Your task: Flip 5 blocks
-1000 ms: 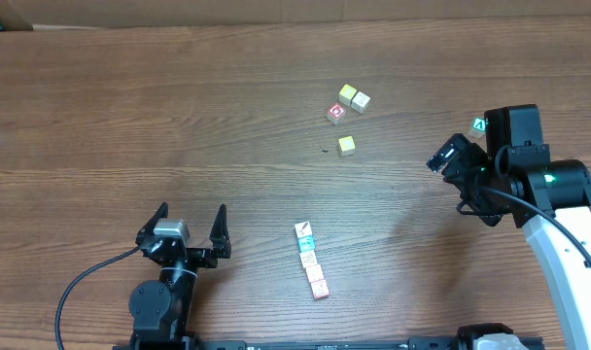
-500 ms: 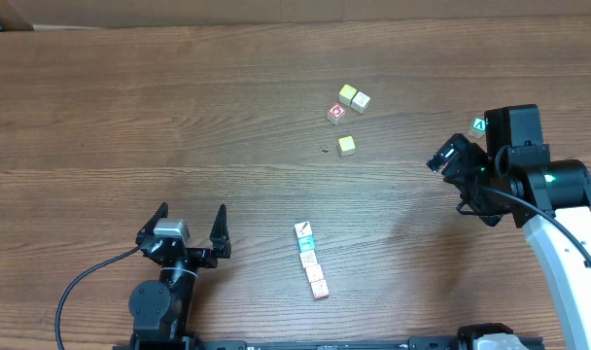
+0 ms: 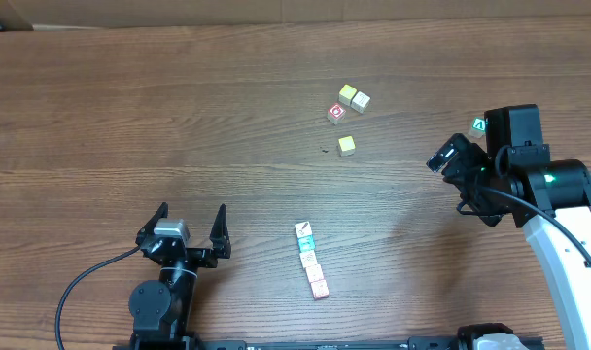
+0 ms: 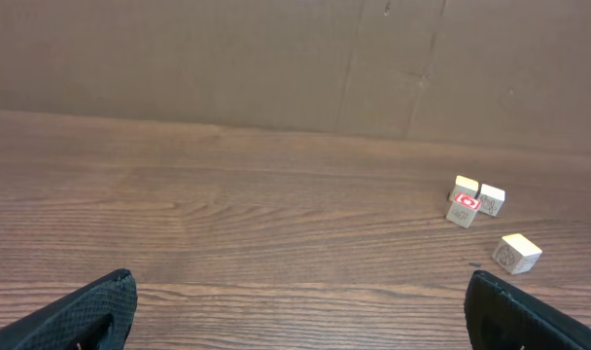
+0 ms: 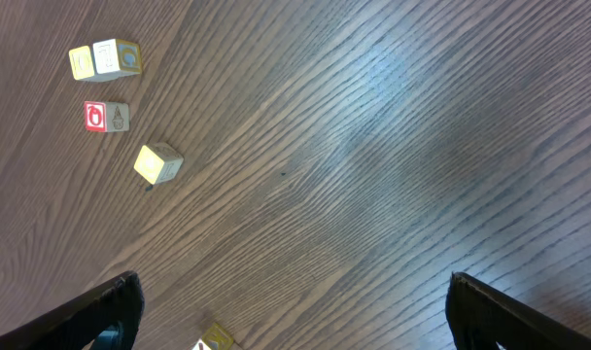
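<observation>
Five blocks lie in a close-set row running 11-to-5 o'clock on the table, approx 6 o'clock from centre, with no gripper near. L gripper is at 7 o'clock with fingers spread wide & empty; R gripper is at 3 o'clock, likewise spread, holding nothing. Two cream cubes, red-ring cube & lone cream cube sit at 1 o'clock, well apart from the row; green cube is just beside the R arm.

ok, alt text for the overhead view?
A row of five small blocks lies on the wooden table, between two open, empty grippers: left gripper nearer, right gripper farther off. Other loose cubes lie beyond.
</observation>
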You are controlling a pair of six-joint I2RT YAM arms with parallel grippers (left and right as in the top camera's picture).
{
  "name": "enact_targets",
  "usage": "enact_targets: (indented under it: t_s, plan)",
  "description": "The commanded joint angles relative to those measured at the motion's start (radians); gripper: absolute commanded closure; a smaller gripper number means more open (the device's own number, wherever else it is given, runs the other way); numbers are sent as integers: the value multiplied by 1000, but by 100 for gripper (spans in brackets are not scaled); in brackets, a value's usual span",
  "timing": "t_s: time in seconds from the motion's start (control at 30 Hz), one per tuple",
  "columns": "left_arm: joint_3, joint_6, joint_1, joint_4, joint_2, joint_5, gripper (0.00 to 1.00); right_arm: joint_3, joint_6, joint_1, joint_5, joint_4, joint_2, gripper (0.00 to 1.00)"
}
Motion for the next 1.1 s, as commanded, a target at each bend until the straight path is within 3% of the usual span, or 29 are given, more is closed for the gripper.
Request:
enact_targets:
  t_s: [0.0,0.2,0.77,0.87,1.07]
  plan:
    - [-5,18,7,-2,-15,-14,0,19,-8,-5,10,3,-12,0]
    - [-5,18,7,-2,-15,-14,0,16,-8,-5,10,3,-45,0]
    - [-5,18,7,-2,-15,-14,0,-8,-9,-5,382,-93,-412,0]
    - [-5,18,7,-2,-15,-14,0,-59,-16,-5,403,-55,-507,0]
    - [-5,18,7,-2,-15,-14,0,-273,-203,-10,313,150,-745,0]
